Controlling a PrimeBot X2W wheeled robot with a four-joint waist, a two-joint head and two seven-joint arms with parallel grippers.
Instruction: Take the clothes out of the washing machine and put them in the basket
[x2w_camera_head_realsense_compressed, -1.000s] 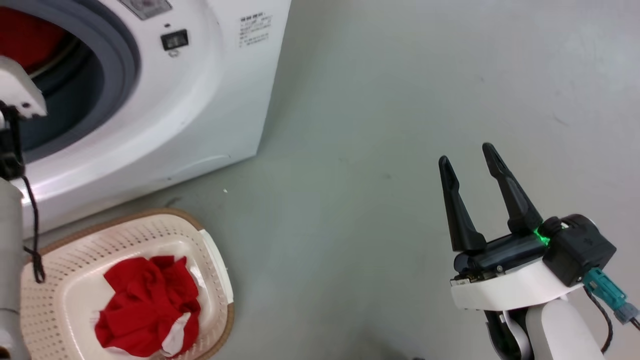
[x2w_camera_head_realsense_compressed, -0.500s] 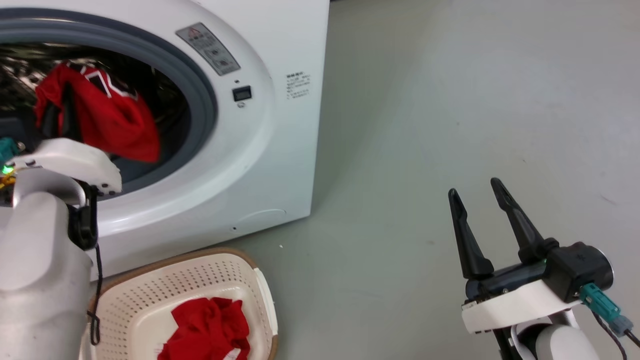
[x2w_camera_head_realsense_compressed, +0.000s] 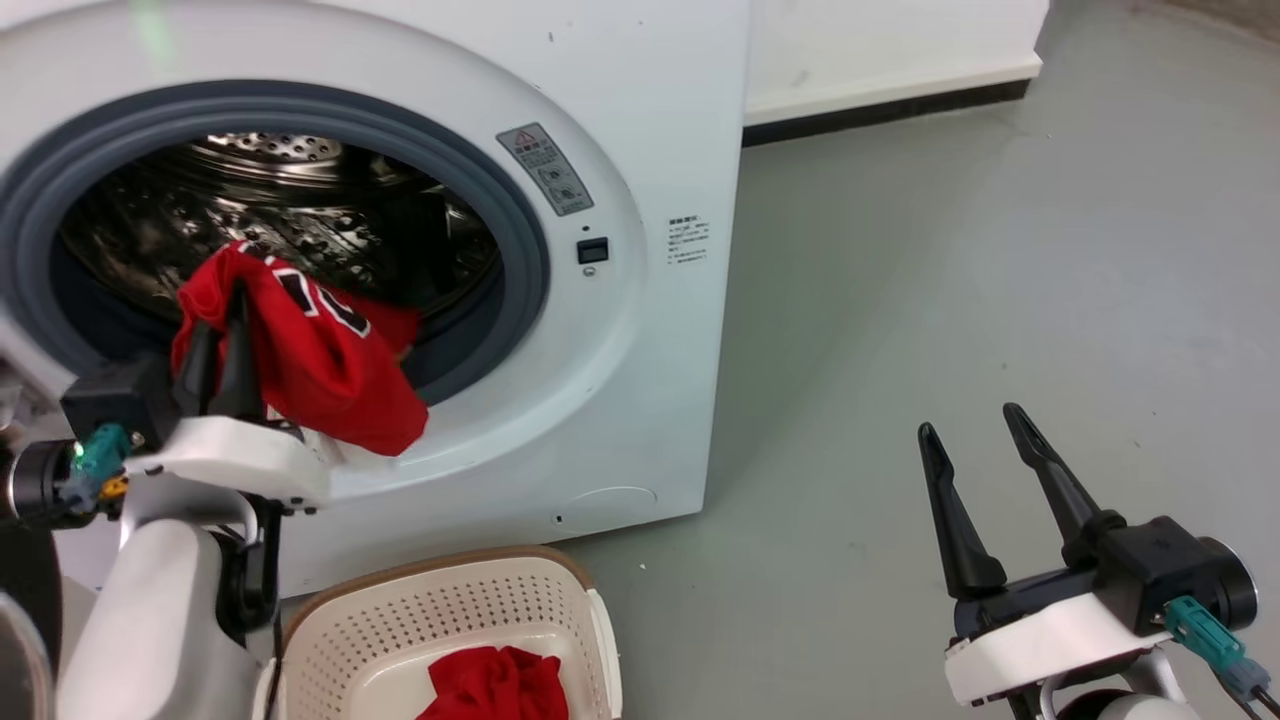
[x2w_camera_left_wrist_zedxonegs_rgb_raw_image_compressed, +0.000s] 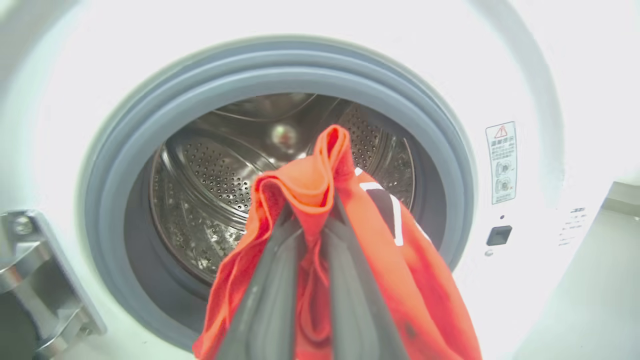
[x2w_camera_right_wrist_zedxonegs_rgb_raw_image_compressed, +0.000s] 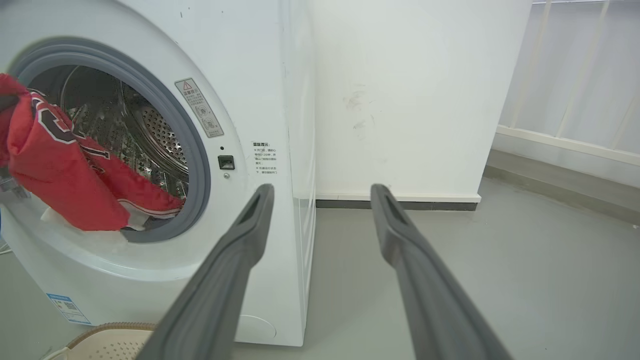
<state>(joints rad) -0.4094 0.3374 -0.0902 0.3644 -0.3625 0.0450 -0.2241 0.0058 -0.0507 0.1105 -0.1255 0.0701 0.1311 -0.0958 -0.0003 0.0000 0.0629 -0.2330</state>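
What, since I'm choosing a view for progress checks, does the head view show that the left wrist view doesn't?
Head view adds: the basket holding a red garment, and the open right end effector above the floor. Left wrist view adds: a metal door hinge beside the porthole. Both: the washing machine, its steel drum, and the left end effector shut on the red jersey at the porthole.

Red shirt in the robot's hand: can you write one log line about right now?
left gripper: shut on red jersey, at washing machine porthole | right gripper: open, empty | basket: one red garment inside
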